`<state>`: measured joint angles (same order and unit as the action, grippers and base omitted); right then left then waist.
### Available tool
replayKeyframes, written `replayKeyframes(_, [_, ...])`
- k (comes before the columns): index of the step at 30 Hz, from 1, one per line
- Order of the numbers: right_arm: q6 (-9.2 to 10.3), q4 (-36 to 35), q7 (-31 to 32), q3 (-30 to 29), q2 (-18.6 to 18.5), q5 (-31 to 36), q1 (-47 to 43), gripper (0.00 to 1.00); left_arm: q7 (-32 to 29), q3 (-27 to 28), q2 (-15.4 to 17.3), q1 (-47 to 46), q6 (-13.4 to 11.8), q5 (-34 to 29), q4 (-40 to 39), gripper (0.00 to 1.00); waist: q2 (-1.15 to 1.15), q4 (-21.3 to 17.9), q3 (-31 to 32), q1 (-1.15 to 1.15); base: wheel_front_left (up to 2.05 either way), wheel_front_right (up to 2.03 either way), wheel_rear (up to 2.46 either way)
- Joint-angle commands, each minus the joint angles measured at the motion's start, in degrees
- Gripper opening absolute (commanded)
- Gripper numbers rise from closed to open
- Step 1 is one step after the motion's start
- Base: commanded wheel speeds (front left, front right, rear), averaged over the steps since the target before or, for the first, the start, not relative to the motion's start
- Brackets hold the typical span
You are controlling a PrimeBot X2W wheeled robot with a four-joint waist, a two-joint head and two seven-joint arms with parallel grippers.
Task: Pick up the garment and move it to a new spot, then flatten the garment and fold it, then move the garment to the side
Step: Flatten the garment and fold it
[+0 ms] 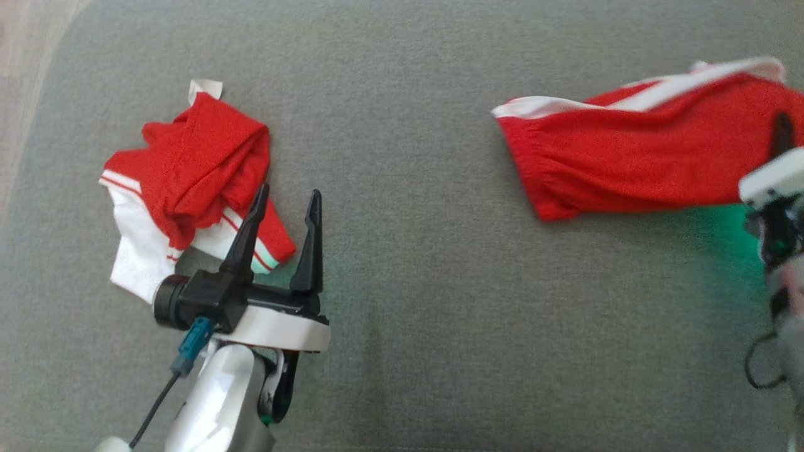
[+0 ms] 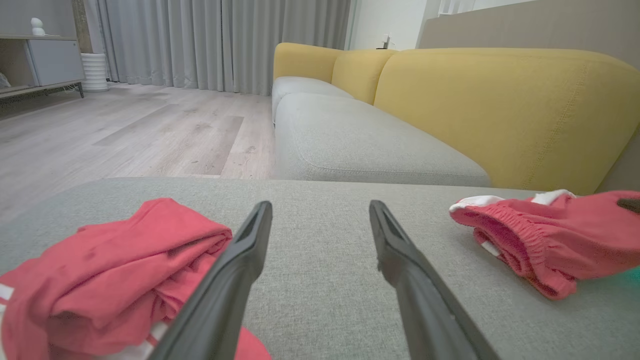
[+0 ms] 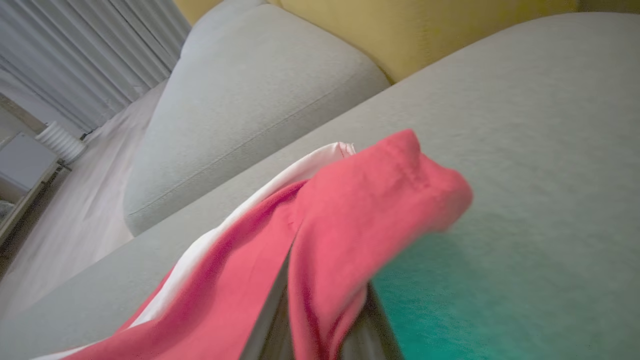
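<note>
Head view, my left gripper spread beside a crumpled red pile, right gripper far right pinching the garment on the grey cushion, left wrist view, garment right of my fingers, right wrist view, cloth nipped between closed fingers.

That was a home living room, no question: a long sofa with mustard-yellow padded backs and grey woven-fabric seat cushions, floor-length grey pleated curtains across the far wall, pale wood-plank flooring, and a low white cabinet with a white ribbed cylinder standing beside it.
</note>
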<state>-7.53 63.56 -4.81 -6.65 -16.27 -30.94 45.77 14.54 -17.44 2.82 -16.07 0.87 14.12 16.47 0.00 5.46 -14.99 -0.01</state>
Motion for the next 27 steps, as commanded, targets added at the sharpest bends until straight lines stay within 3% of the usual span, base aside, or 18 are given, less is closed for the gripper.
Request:
replayKeyframes(1, [0.04,-0.89,-0.30,0.23,-0.82,-0.06,-0.44,0.00,0.46,2.42,0.18,-0.20,0.13,-0.32,-1.49,1.00,0.00,-0.80,0.74,0.01,0.00,0.00,0.00])
replayKeyframes(5, [0.04,0.20,-0.99,-0.94,-1.08,0.24,-1.15,0.00,0.46,2.62,0.13,0.32,0.49,-0.48,-1.44,1.00,0.00,-1.08,1.26,0.01,0.00,0.00,0.00])
replayKeyframes(13, [0.04,-4.34,-3.43,0.96,3.31,-1.41,-1.25,0.00,0.46,3.50,0.09,1.60,0.86,-0.87,-0.92,1.00,0.00,-0.37,3.69,0.01,0.00,0.00,0.00])
replayKeyframes(20, [0.04,-11.03,-3.63,5.39,8.28,-4.38,-2.94,0.00,0.46,4.34,0.08,3.07,0.95,-0.98,-0.73,1.00,0.00,0.37,6.38,0.01,0.00,0.00,0.00])
replayKeyframes(27, [0.04,-18.24,-1.54,14.10,12.32,-8.58,-5.95,0.00,0.46,4.66,0.08,4.51,1.15,-1.09,-0.82,1.00,0.00,1.97,8.09,0.01,0.00,0.00,0.00])
